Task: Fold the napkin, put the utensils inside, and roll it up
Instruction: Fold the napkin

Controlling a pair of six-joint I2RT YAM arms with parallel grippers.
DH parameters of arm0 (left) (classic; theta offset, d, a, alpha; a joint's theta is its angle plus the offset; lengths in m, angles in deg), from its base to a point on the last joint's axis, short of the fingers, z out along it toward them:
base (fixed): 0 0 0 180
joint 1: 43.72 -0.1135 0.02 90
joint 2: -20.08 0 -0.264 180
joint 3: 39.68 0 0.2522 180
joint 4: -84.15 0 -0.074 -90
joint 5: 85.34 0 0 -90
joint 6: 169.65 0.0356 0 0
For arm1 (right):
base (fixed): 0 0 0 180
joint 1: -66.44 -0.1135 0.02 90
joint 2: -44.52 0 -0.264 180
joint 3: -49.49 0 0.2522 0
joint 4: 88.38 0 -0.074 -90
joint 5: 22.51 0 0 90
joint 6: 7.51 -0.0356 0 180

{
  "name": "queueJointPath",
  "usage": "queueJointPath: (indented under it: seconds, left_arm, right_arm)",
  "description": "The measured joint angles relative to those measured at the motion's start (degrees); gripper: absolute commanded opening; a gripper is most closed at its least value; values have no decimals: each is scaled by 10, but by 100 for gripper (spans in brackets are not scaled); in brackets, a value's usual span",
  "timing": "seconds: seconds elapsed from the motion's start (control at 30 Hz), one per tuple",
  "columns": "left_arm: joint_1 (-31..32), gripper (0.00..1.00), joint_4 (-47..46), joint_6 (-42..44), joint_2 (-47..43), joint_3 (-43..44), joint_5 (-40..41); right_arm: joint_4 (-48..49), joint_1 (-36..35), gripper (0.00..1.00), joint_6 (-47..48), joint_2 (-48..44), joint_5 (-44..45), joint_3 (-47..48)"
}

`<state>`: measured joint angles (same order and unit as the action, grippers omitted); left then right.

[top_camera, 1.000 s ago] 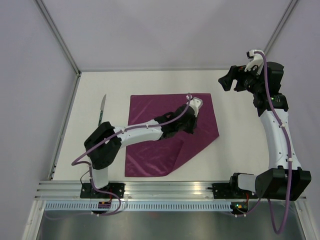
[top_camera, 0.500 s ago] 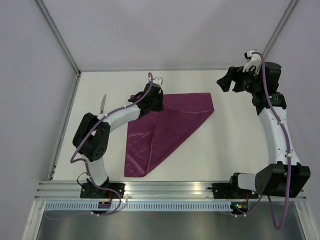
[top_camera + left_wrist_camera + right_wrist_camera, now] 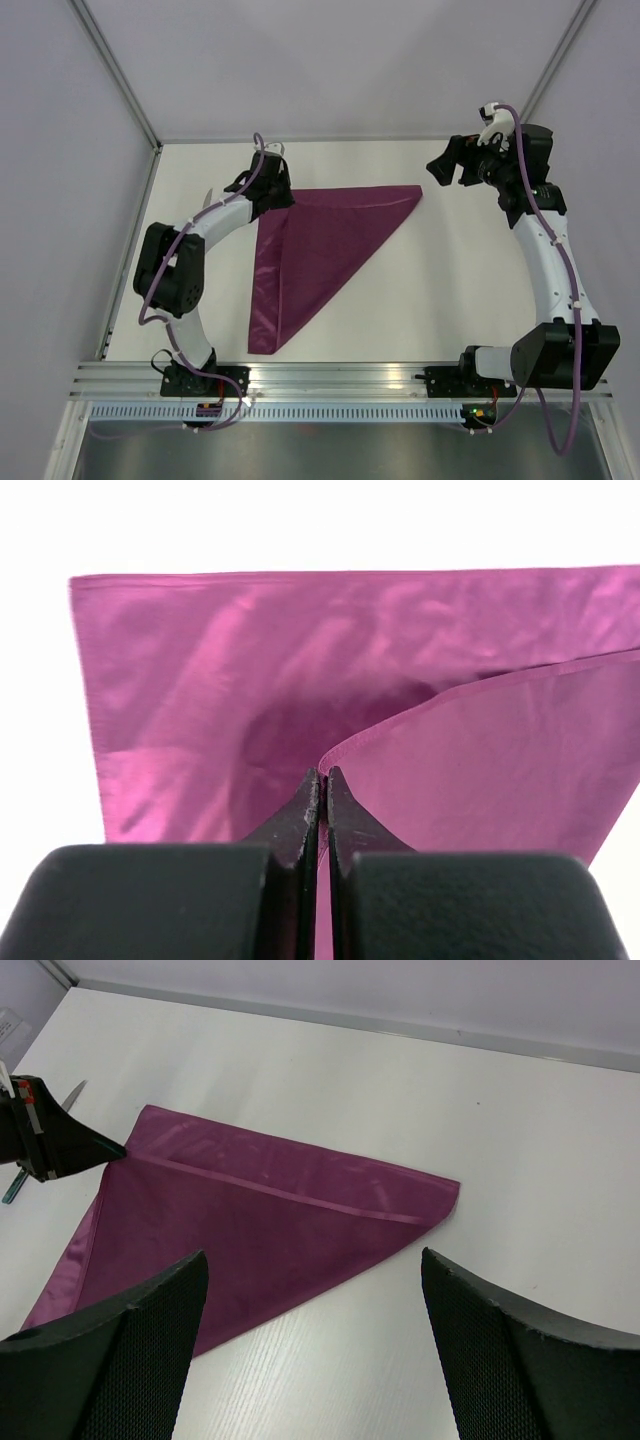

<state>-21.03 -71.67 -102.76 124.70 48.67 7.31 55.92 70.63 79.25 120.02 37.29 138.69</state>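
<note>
The dark magenta napkin [image 3: 315,245] lies folded along its diagonal into a triangle, long edge running from the back right point to the near left point. My left gripper [image 3: 280,200] is shut on the folded-over corner [image 3: 345,750], held just over the napkin's back left corner [image 3: 150,1115]. In the left wrist view the jaws [image 3: 322,775] pinch the thin hem, the lower layer [image 3: 200,680] spread beneath. My right gripper [image 3: 445,165] hovers open at the back right, its fingers [image 3: 150,1320] wide apart and empty. One utensil, a knife [image 3: 76,1091], lies left of the napkin, mostly hidden under the left arm.
White table bounded by a metal rail [image 3: 130,250] on the left and walls at the back. The left forearm [image 3: 215,215] lies across the strip between rail and napkin. Bare table [image 3: 520,1160] spreads right of the napkin's point.
The left gripper carried the napkin's corner from the right side across to the back left, folding the cloth into a triangle. The right gripper only drifted slightly.
</note>
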Motion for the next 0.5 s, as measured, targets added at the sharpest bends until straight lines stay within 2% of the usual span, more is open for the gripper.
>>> queueJointPath:
  seconds: [0.23, 0.5]
  left_arm:
    - [-33, 2, 4, 0, 11, 17, -11]
    - [-58, 2, 24, 0, 47, 77, -32]
  right_arm:
    - [0, -6, 91, 0, 4, 0, 0]
    - [0, -11, 91, 1, 5, 0, 0]
